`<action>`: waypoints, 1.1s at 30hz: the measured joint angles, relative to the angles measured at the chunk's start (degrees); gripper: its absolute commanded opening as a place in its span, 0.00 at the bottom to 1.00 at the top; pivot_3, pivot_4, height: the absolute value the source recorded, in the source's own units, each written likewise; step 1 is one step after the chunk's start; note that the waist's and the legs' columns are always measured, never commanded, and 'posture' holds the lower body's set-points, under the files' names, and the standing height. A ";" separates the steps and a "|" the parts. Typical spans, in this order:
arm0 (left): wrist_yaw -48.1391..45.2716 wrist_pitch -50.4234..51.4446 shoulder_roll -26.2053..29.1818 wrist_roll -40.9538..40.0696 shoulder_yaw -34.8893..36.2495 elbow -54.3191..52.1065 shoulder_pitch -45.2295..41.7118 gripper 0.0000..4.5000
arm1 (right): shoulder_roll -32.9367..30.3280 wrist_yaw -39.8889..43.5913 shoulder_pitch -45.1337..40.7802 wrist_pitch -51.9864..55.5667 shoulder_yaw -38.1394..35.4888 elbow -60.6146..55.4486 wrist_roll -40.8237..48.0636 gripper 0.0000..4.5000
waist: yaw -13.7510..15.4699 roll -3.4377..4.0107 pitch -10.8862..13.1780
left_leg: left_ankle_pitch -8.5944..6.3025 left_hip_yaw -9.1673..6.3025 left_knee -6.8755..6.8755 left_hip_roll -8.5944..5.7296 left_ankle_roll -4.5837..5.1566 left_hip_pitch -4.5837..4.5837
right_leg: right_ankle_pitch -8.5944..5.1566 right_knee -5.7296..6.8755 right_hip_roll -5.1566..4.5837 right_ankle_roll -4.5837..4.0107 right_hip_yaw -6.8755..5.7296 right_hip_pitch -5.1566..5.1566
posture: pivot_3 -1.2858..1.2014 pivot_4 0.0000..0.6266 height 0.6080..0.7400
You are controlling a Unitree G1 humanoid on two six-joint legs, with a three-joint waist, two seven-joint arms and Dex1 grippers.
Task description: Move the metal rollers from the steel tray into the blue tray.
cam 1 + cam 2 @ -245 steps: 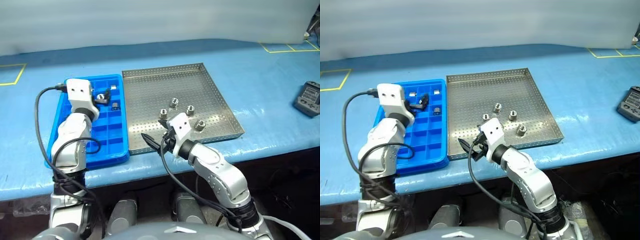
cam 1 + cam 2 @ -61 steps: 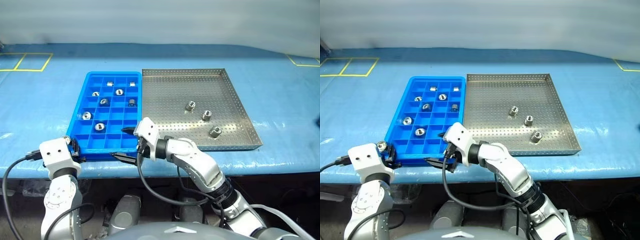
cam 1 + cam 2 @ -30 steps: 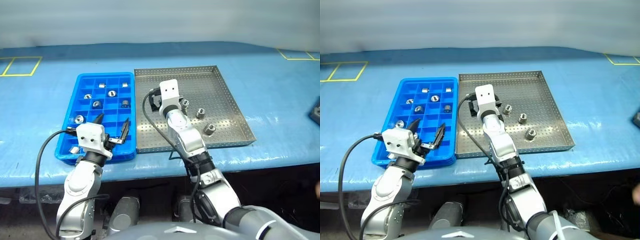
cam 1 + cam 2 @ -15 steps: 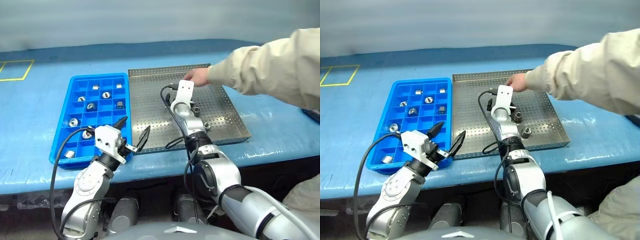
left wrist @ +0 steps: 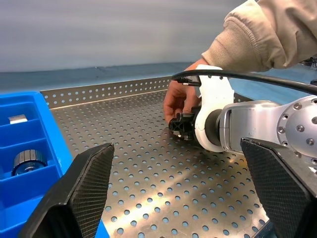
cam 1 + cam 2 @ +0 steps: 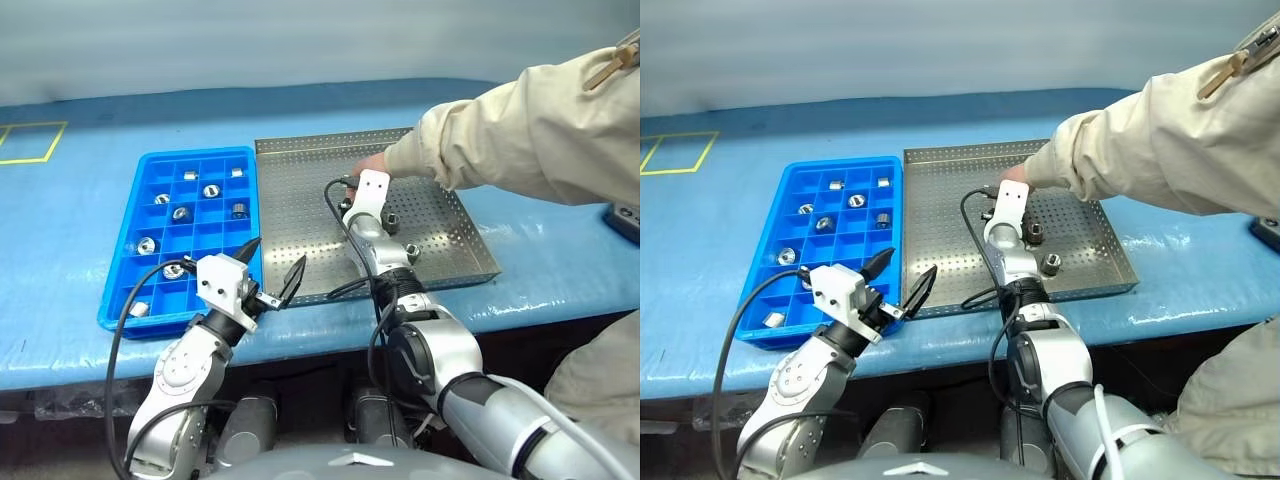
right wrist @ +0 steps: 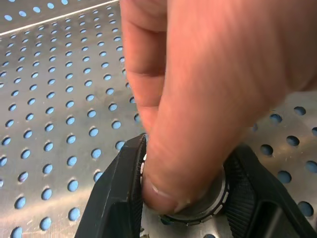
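The steel tray (image 6: 300,215) lies right of the blue tray (image 6: 118,300), which holds several metal rollers (image 6: 181,213) in its compartments. Two rollers (image 6: 411,251) lie loose in the steel tray. My right gripper (image 7: 185,166) is low over the steel tray's middle, shut on a metal roller (image 7: 200,214). A person's hand (image 7: 198,89) presses a fingertip onto that roller, hiding most of it. In the head view the right gripper (image 6: 349,207) sits just under that hand (image 6: 372,163). My left gripper (image 6: 271,268) hangs open and holds nothing, at the near edge where the two trays meet.
The person's beige sleeve (image 6: 520,130) reaches in from the right across the steel tray's far right corner. A dark device (image 6: 625,222) lies at the table's right edge. Yellow tape marks (image 6: 35,140) the blue table cover at far left.
My right gripper has come down and shut on the roller under the person's hand. The left arm has moved sideways from over the blue tray to the near edge between the trays.
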 measured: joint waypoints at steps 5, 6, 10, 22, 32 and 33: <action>0.10 -0.03 0.07 0.23 0.08 0.00 0.11 1.00 | 0.32 2.18 4.05 5.97 3.40 -10.64 0.29 0.38 | -0.02 0.08 0.04 | 0.00 -0.01 0.00 0.00 0.00 -0.03 | 0.00 0.00 0.00 0.00 0.00 -0.02 | 0.60 0.24 1.00; 0.13 -0.05 0.05 0.23 0.09 0.00 0.12 1.00 | 0.37 2.57 4.68 7.11 4.09 -13.12 0.38 0.38 | -0.01 0.08 0.04 | 0.00 -0.01 0.00 0.00 0.00 -0.03 | 0.00 0.00 0.00 0.00 0.00 -0.03 | 0.60 0.24 1.00; 0.17 -0.08 0.03 0.23 0.14 0.00 0.11 1.00 | 0.42 4.92 6.46 10.87 8.09 -22.90 0.37 0.38 | -0.05 0.10 0.04 | 0.00 -0.02 0.00 0.00 0.00 -0.03 | -0.01 0.00 0.00 0.00 -0.01 -0.04 | 0.60 0.24 1.00; 0.79 -0.49 -0.77 0.18 0.33 0.00 -0.04 1.00 | 0.49 13.01 9.92 16.63 12.98 -30.42 2.69 0.38 | 0.16 0.12 0.05 | 0.00 -0.02 -0.04 0.01 0.00 -0.06 | -0.01 -0.02 0.00 0.00 -0.01 -0.08 | 0.61 0.24 1.00; 6.64 -4.78 -3.46 0.80 7.90 -0.51 3.76 1.00 | 0.71 26.06 10.52 20.22 24.75 -39.13 7.11 0.38 | 2.27 0.11 0.06 | -0.01 -0.10 -0.01 0.04 -0.01 -0.08 | -0.04 -0.02 0.03 -0.03 -0.08 -0.06 | 0.66 0.24 1.00; 7.24 -5.29 -3.53 1.07 8.40 -0.66 4.31 1.00 | 0.73 26.49 10.50 20.27 25.39 -38.96 7.14 0.38 | 2.54 0.11 0.06 | -0.01 -0.11 -0.02 0.05 -0.01 -0.08 | -0.05 -0.02 0.03 -0.04 -0.09 -0.07 | 0.66 0.24 1.00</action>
